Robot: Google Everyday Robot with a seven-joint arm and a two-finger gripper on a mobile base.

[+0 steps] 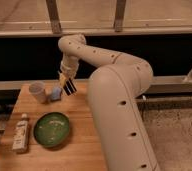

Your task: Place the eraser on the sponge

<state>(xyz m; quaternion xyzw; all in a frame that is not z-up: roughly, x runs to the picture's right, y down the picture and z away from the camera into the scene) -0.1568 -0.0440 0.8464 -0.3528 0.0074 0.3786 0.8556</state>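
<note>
A wooden table (79,145) filled the lower left of the frame. Near its left edge, low in the frame, a pale bottle (21,136) lay on its side. Just right of it sat a round green plate (44,131). Above these, toward the table's far edge, a clear plastic cup (37,92) stood upright, and the small light-blue sponge (56,93) rested just beside it on the right.

Immediately right of the sponge, the gripper (65,82) pointed down over the table's far edge, left of frame centre. Its fingers were closed on the eraser (70,88), a black block with white stripes that hung tilted below them, right beside the sponge and slightly above it, not resting on it.

The white arm (114,65) rose from the gripper to a bent joint at upper centre. From there it sloped down to the right into a thick segment that dropped to the bottom edge, beside the table.
</note>
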